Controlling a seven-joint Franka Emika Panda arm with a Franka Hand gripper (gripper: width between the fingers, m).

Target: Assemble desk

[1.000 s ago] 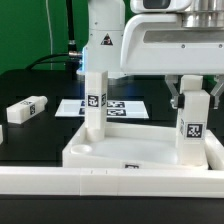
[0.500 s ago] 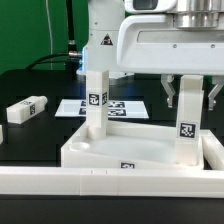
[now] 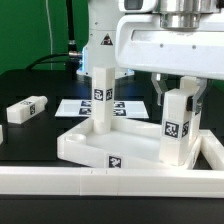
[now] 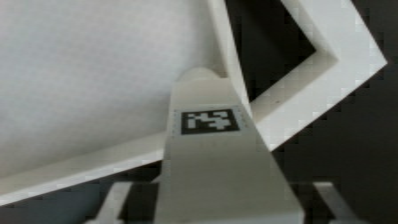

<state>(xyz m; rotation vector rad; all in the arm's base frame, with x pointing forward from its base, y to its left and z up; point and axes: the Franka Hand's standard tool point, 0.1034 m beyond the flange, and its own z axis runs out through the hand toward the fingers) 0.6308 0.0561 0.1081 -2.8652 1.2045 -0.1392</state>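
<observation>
Since a second ago the tabletop (image 3: 120,150) has turned slightly on the table: its front edge now slants a little, where earlier it ran parallel to the rail (image 3: 60,182). The gripper (image 3: 180,98) is clamped on a leg (image 3: 176,128), which stands upright in the corner at the exterior view's right (likely being screwed in, the top turning with it). A second leg (image 3: 103,95) stands at the far corner. A loose leg (image 3: 25,109) lies well apart at the left. The rail is just beside the front edge; open room lies leftward.
</observation>
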